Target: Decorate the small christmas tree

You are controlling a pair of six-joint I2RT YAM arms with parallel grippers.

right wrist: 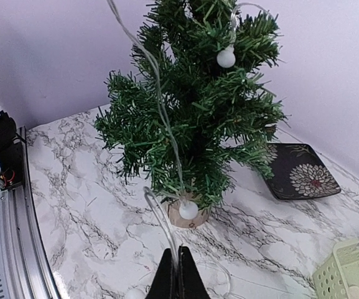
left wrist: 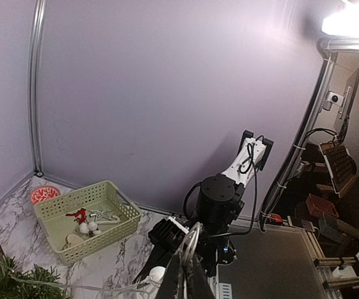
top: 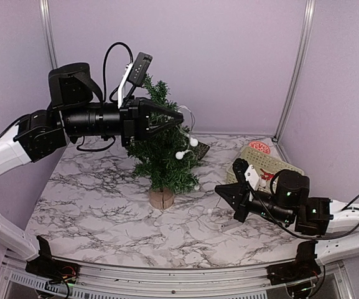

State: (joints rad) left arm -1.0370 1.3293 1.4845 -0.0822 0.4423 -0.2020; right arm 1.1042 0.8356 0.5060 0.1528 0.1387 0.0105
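On the marble table [top: 92,205], the small christmas tree [top: 163,149] stands upright left of the green basket [top: 260,157], dark and bristly on a log-slice base. We judge the draping under way. The left gripper [top: 180,119], high and left of the basket, pinches the light string [right wrist: 188,210] beside the treetop; the right gripper [top: 219,189], just left of the basket, pinches its lower run. Next we must wind it round without tipping the tree.
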